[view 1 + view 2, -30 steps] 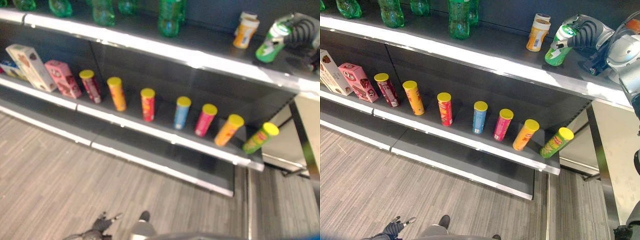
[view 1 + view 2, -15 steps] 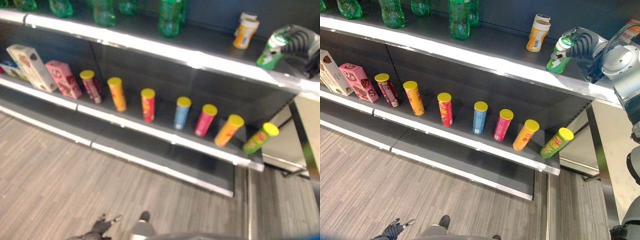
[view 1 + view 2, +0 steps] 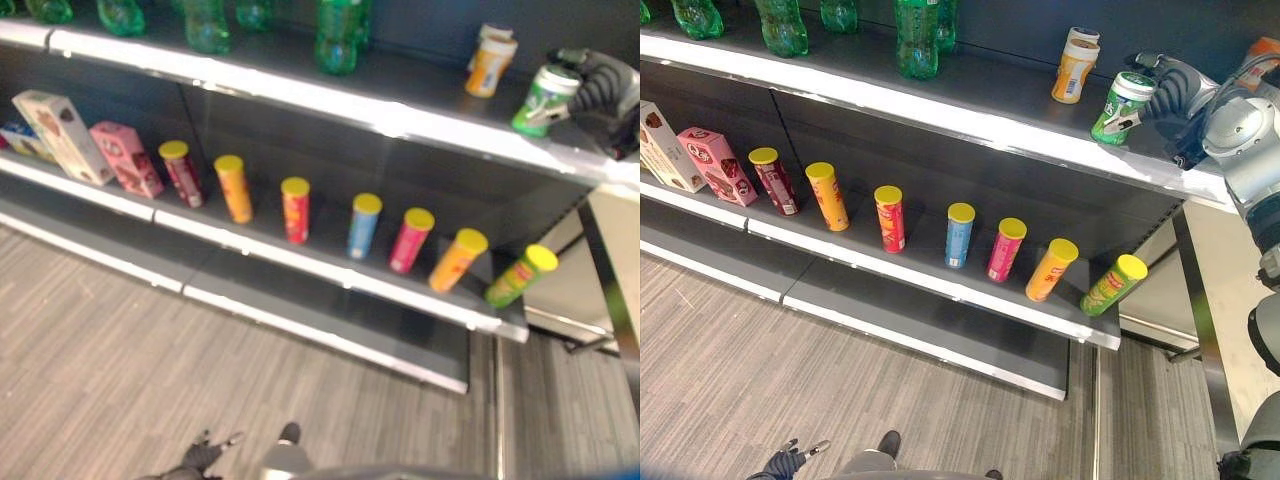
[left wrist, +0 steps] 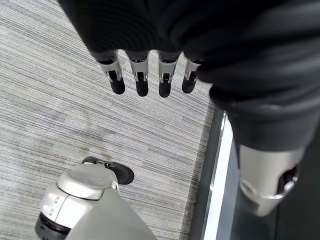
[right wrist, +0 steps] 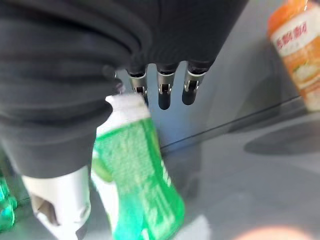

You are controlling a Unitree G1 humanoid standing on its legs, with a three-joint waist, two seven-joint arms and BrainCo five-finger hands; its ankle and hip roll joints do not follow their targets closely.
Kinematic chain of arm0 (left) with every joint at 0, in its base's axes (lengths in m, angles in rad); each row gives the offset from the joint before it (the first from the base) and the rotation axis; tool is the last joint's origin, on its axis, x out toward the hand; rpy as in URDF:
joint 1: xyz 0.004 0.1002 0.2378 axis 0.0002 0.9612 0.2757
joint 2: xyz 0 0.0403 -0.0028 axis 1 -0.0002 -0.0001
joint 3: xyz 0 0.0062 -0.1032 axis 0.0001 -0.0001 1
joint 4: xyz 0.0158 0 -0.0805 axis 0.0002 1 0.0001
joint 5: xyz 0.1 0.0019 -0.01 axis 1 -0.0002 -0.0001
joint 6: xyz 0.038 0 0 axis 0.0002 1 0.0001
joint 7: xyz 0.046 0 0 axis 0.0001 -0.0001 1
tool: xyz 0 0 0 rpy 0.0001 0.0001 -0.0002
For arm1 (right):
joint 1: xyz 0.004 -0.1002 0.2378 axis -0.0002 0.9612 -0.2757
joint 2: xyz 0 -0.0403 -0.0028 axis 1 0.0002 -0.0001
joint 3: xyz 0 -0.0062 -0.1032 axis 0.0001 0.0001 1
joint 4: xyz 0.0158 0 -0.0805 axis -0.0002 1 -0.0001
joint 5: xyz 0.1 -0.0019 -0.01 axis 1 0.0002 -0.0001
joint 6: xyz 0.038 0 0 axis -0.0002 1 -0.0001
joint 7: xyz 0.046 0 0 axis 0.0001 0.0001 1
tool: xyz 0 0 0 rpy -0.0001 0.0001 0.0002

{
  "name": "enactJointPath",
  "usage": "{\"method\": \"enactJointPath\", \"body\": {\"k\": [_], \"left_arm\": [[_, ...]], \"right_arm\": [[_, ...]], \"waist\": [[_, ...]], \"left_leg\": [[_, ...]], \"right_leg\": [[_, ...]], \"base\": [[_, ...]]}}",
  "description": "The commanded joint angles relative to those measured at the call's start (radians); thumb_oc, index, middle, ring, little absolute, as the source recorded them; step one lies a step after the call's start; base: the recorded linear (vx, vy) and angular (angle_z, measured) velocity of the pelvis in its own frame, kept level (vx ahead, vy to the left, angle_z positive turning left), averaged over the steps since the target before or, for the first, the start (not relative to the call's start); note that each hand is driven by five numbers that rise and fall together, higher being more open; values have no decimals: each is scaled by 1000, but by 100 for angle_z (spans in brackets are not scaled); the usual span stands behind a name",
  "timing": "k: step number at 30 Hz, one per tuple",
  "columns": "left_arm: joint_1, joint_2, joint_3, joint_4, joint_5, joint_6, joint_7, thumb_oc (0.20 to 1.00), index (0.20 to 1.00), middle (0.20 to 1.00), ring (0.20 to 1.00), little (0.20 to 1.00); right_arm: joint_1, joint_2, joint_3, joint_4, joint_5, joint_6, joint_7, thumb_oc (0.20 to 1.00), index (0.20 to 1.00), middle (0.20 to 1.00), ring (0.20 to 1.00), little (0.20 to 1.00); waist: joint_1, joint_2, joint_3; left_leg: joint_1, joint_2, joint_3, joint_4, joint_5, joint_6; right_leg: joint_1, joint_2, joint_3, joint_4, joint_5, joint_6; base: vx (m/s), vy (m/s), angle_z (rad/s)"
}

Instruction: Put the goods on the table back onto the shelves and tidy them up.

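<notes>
A green cup with a white lid (image 3: 1120,108) stands slightly tilted near the right end of the top shelf (image 3: 980,105). My right hand (image 3: 1175,92) is open around it, fingers behind and thumb at the front. The right wrist view shows the green cup (image 5: 137,185) between my thumb and fingers (image 5: 162,90). An orange cup (image 3: 1077,65) stands just to its left on the same shelf. My left hand (image 4: 142,75) hangs open and empty low over the floor, and it is small at the bottom of the right eye view, left hand (image 3: 790,460).
Several green bottles (image 3: 918,35) stand further left on the top shelf. On the lower shelf, several yellow-lidded tubes (image 3: 959,235) stand in a row; the green tube (image 3: 1112,285) at the right end leans. Pink and white boxes (image 3: 710,165) sit at its left end.
My right hand has moved the green cup a little further forward on the top shelf and turned it more upright. The left hand has stayed put.
</notes>
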Motion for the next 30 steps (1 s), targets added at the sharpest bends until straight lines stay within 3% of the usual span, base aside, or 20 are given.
{"method": "enactJointPath", "body": {"k": [1,6,19,26,30], "left_arm": [[-41,43,-14,11,10,-18,24,1000,1000,1000,1000,1000],[-39,35,-9,14,5,-18,42,1000,1000,1000,1000,1000],[-34,24,-16,10,-5,-20,57,1000,1000,1000,1000,1000],[-25,11,3,17,-19,-13,58,1000,1000,1000,1000,1000],[-25,6,4,20,-18,-6,51,1000,1000,1000,1000,1000]], "right_arm": [[-96,12,-1,39,-27,-29,-84,1000,1000,1000,1000,1000],[-102,42,-26,85,-125,-25,-138,1000,1000,1000,1000,1000],[-86,121,-65,161,-185,-15,-172,1000,1000,1000,1000,1000],[25,72,-157,-31,-22,-16,-167,1000,1000,1000,1000,1000],[108,102,-229,-76,80,-11,-156,1000,1000,1000,1000,1000]], "waist": [[16,-52,19],[8,-48,19],[19,-40,25],[-7,-36,26],[-19,-31,25]], "left_leg": [[18,31,48,4,-100,-54],[19,30,52,5,-103,-49],[13,24,46,10,-103,-45],[21,27,58,8,-107,-44],[31,31,73,7,-112,-40]], "right_leg": [[10,-36,18,37,-78,30],[5,-35,29,39,-77,29],[2,-38,27,44,-79,29],[1,-44,36,47,-76,32],[-4,-44,55,48,-73,31]], "base": [[0,0,0],[-3,6,-6],[-1,1,-2],[0,0,0],[-12,11,-8]]}}
